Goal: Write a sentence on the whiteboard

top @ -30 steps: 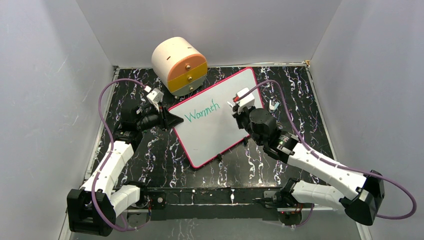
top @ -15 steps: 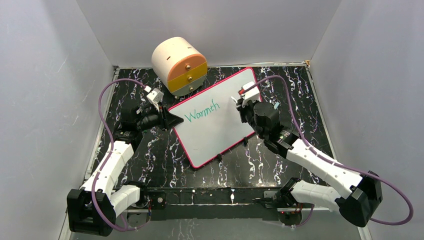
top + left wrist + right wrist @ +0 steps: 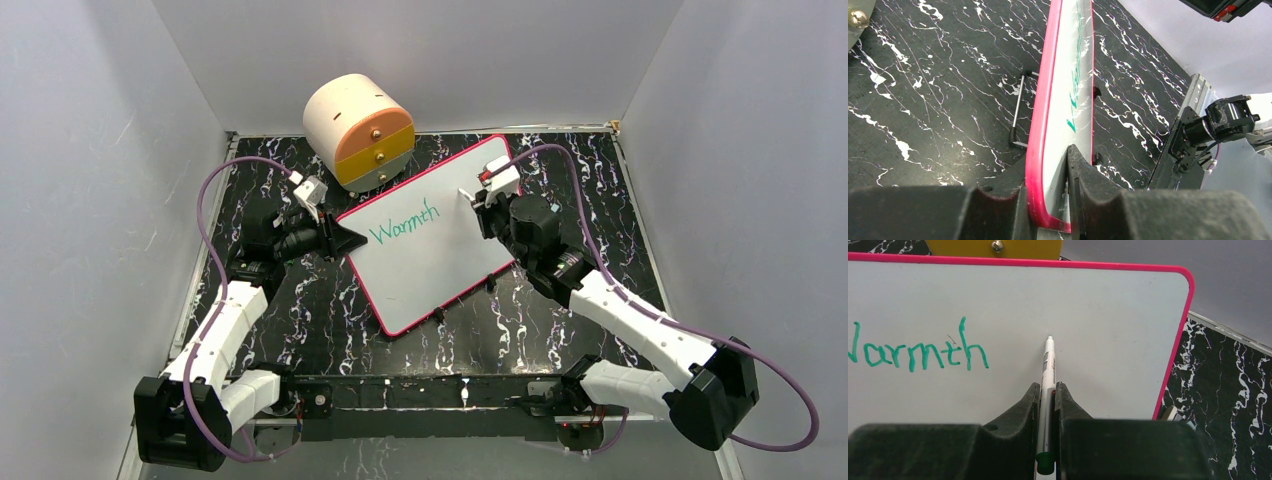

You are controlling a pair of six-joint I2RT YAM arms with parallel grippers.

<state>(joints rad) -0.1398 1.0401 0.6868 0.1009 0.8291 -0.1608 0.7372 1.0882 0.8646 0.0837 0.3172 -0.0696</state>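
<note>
The whiteboard [image 3: 430, 265], white with a pink rim, lies tilted on the black marbled table. Only the green word "Warmth" [image 3: 404, 222] is written on it, also seen in the right wrist view [image 3: 918, 354]. My left gripper [image 3: 345, 240] is shut on the board's left edge [image 3: 1040, 165]. My right gripper [image 3: 480, 205] is shut on a white marker [image 3: 1048, 370] with a green end. Its tip points at the bare board to the right of "Warmth"; I cannot tell whether it touches.
A cream and orange cylindrical drawer box [image 3: 360, 130] stands behind the board at the back. A small metal stand [image 3: 1018, 110] is behind the board. White walls enclose the table on three sides.
My right gripper with the marker has moved a little toward the board's far right part. The left gripper and the board have not moved. No new writing.
</note>
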